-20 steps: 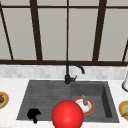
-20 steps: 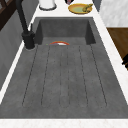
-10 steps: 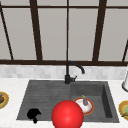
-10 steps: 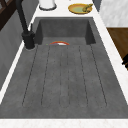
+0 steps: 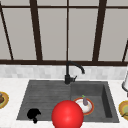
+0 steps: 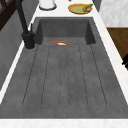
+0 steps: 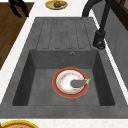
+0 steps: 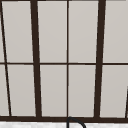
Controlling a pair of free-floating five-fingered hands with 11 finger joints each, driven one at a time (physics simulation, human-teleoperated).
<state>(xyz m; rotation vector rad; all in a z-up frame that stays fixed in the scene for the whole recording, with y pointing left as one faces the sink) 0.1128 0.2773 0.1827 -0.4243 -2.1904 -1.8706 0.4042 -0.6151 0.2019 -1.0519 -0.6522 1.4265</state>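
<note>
My left hand (image 5: 33, 115) hangs low at the front left, before the sink's front edge and clear of the drainboard (image 5: 42, 100). It also shows as a hand (image 7: 18, 6) over the wooden floor in the right side view and as a dark hand (image 6: 125, 61) at the left side view's right edge. It holds nothing. A red ball (image 5: 67, 115) sits large in the front view's lower middle, covering part of the sink's front rim. Inside the basin, an orange-rimmed white plate (image 7: 63, 83) carries a small purple eggplant (image 7: 78, 83).
A black faucet (image 5: 68, 75) stands behind the sink (image 7: 22, 82). A yellow plate with brown food (image 7: 56, 4) lies on the counter left of the sink, and another yellow plate (image 6: 79, 8) on the right, beside a white vessel (image 6: 47, 3). A window (image 8: 67, 60) is behind.
</note>
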